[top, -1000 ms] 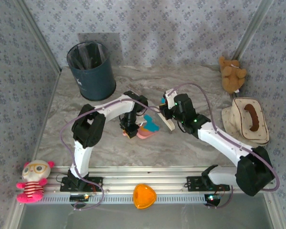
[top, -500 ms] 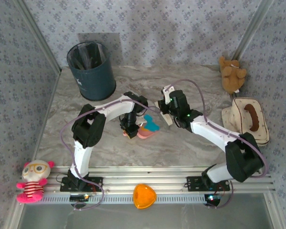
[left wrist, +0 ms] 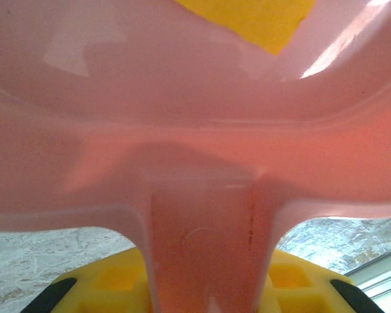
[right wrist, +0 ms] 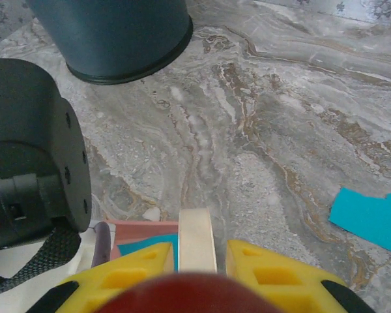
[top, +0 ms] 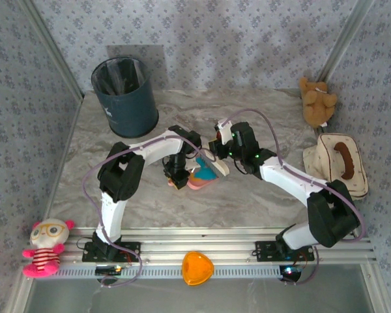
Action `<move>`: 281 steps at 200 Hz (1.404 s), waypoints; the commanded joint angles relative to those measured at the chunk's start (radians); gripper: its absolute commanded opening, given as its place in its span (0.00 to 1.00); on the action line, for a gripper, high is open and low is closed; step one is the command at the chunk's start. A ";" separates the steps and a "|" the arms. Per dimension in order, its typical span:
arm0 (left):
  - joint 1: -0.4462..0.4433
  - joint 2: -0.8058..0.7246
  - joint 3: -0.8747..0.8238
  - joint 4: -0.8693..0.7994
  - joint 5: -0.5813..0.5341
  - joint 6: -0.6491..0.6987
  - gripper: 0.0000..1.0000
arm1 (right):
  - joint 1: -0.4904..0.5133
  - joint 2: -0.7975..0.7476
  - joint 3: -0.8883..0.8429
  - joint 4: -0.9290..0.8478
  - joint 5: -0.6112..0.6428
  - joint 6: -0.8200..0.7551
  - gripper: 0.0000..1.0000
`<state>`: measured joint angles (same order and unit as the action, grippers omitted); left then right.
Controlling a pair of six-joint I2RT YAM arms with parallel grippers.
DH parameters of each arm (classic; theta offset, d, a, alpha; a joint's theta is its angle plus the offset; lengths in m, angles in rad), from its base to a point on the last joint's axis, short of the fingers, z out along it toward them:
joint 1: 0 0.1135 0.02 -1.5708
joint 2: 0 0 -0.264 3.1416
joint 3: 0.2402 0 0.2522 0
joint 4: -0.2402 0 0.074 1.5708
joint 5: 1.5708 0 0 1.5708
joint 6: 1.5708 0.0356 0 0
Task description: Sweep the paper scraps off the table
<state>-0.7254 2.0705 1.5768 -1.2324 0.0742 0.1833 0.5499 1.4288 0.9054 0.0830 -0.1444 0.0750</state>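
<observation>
Brush (right wrist: 196, 238), clamped in right gripper (right wrist: 197, 261), has swung left against dustpan (left wrist: 195, 130) clenched by left gripper (left wrist: 208, 287); scraps (left wrist: 247, 16) in pan, cyan scrap (right wrist: 371, 218) on table (right wrist: 280, 130), sweeping unfinished.

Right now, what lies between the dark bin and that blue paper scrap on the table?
Bare marbled table, seen in the right wrist view, from the bin to the scrap.
</observation>
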 commanded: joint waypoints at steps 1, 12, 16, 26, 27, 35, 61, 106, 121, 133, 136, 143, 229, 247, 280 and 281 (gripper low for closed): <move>0.004 0.008 0.002 -0.003 0.013 -0.004 0.00 | 0.003 -0.033 0.024 -0.010 -0.052 0.024 0.00; 0.004 0.008 0.006 0.000 0.012 -0.004 0.00 | 0.001 -0.043 0.018 0.001 -0.012 0.035 0.00; 0.004 0.008 0.006 0.000 0.012 -0.005 0.00 | -0.002 -0.048 0.014 0.008 0.007 0.038 0.00; 0.005 0.006 0.006 0.006 0.012 -0.007 0.00 | -0.004 -0.062 0.000 0.027 0.057 0.046 0.00; 0.005 0.005 0.006 0.006 0.012 -0.006 0.00 | -0.004 -0.064 -0.001 0.030 0.064 0.046 0.00; 0.006 0.003 0.004 0.008 0.012 -0.007 0.00 | -0.007 -0.079 -0.011 0.043 0.107 0.049 0.00; 0.012 -0.006 -0.008 0.029 0.004 -0.015 0.00 | -0.024 -0.129 -0.043 0.086 0.210 0.055 0.00; 0.022 -0.013 -0.008 0.054 0.003 -0.021 0.00 | -0.110 -0.177 -0.067 0.090 0.326 0.063 0.00; 0.024 -0.013 -0.008 0.057 0.002 -0.022 0.00 | -0.160 -0.172 -0.063 0.092 0.329 0.057 0.00; 0.024 -0.015 -0.008 0.061 0.001 -0.022 0.00 | -0.201 -0.158 -0.053 0.093 0.328 0.047 0.00; 0.024 -0.015 -0.008 0.062 0.000 -0.022 0.00 | -0.209 -0.154 -0.050 0.093 0.328 0.043 0.00; 0.024 -0.014 -0.008 0.065 0.001 -0.023 0.00 | -0.231 -0.140 -0.040 0.094 0.325 0.033 0.00; 0.026 -0.009 0.004 0.067 -0.008 -0.027 0.00 | -0.359 0.141 0.166 0.144 0.288 -0.101 0.00; 0.030 -0.007 0.003 0.069 -0.010 -0.029 0.00 | -0.360 0.201 0.220 0.137 0.260 -0.125 0.00; 0.030 -0.001 0.012 0.068 -0.008 -0.033 0.00 | -0.356 0.287 0.312 0.112 0.172 -0.158 0.00; 0.029 0.000 0.012 0.067 -0.008 -0.032 0.00 | -0.355 0.289 0.315 0.112 0.169 -0.158 0.00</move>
<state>-0.7063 2.0705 1.5742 -1.1492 0.0776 0.1703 0.1913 1.6779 1.1336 0.1768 0.1043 -0.0319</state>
